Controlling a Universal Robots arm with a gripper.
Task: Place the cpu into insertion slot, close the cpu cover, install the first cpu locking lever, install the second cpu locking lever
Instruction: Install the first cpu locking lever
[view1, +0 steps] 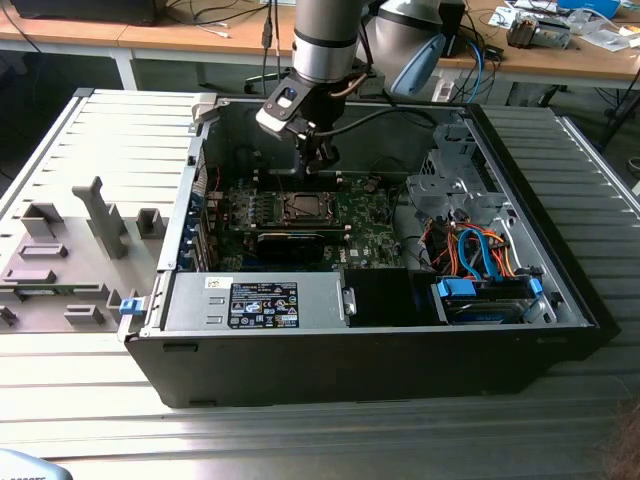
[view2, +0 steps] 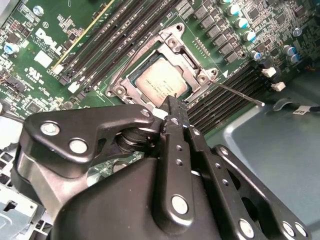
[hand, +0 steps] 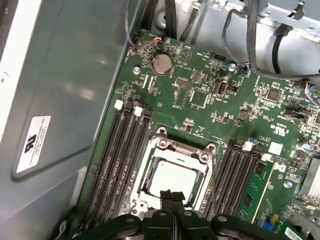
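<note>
Over the socket's edge, gripper (view2: 172, 104) is poising with jaws clenched together, grasping nothing; whether the tips are touching the cpu cover (view2: 196, 75) cannot be told. Cpu (view2: 160, 85) is sitting in the insertion slot (view1: 300, 207), framed by the lowered cover. Thin locking lever (view2: 241, 95) is jutting from one socket corner. Memory slots (hand: 122, 160) are flanking the socket on the green motherboard (hand: 200, 95), lying inside the open computer case (view1: 350, 350).
</note>
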